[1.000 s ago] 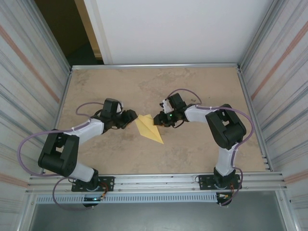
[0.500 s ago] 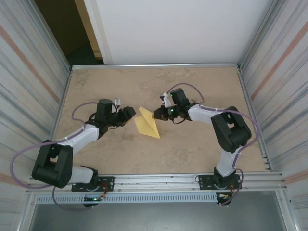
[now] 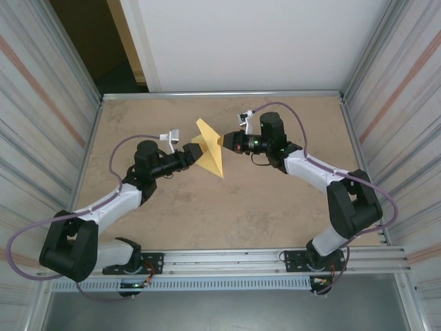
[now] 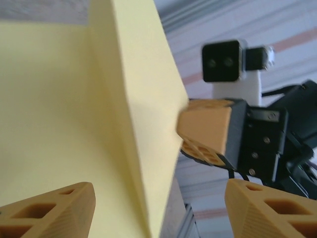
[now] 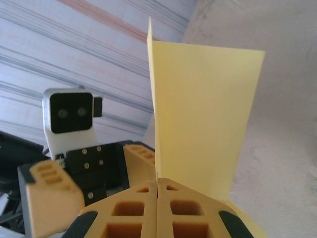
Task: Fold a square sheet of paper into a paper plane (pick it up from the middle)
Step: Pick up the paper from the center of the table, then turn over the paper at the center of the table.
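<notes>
Lifted: paper plane [image 3: 209, 153] | right gripper [image 3: 222, 142] pinching it | left gripper [image 3: 194, 155] spread, beside it

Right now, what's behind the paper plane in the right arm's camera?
The open left gripper and a striped wall. The paper plane hides part of one finger and some table.

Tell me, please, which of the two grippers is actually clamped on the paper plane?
The right gripper: its jaws are shut on the paper plane's edge, whereas the left gripper's jaws stand wide apart, gripping nothing.
</notes>
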{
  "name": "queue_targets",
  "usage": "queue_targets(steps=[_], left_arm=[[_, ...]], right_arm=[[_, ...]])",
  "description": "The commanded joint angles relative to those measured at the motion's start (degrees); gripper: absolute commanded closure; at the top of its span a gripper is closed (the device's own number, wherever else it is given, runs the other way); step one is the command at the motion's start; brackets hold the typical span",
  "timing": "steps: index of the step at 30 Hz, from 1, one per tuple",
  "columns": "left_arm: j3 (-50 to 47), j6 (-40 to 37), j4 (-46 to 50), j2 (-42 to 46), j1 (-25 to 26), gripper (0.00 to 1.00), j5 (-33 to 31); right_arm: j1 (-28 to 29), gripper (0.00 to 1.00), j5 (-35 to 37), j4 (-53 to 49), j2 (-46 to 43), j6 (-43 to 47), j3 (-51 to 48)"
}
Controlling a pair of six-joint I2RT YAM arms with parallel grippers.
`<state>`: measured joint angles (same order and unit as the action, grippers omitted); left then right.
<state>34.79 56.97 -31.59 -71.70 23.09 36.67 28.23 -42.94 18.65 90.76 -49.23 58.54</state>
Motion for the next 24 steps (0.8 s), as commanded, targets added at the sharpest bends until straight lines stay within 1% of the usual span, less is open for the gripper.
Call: queue_targets(steps=[1,6,9,11,18,24], left_arm=[[2.6,-1.2,-4.6,-0.9,1.3,0.31,2.6],[3.2,0.6,-9.8,-3.1,2.0,0.36,4.7],[3.9,0.7,-10.6,-4.0,2.5,0.41,5.3],[4.1,0.7,-11.1,-4.3,2.7,0.46,5.6],[3.4,1.1,-13.1,-4.1,2.7,0.59,5.1],[2.7,1.2,-13.1,-3.6,2.7,0.64,3.7]], right_arm=[[-0.2,0.96,-1.9,4.3,-2.8,-4.2,-0.9],[-0.3,0.96,-2.6,6.7,-3.6,-6.6,-1.5],[-0.3,0.96,-3.1,8.4,-3.6,-8.0,-1.8],[-0.3,0.96,-3.3,8.8,-3.6,-8.4,-1.8],[-0.4,0.96,-3.1,8.9,-4.0,-8.7,-2.2],[-0.8,0.95,-2.9,9.0,-4.2,-8.8,-2.5]])
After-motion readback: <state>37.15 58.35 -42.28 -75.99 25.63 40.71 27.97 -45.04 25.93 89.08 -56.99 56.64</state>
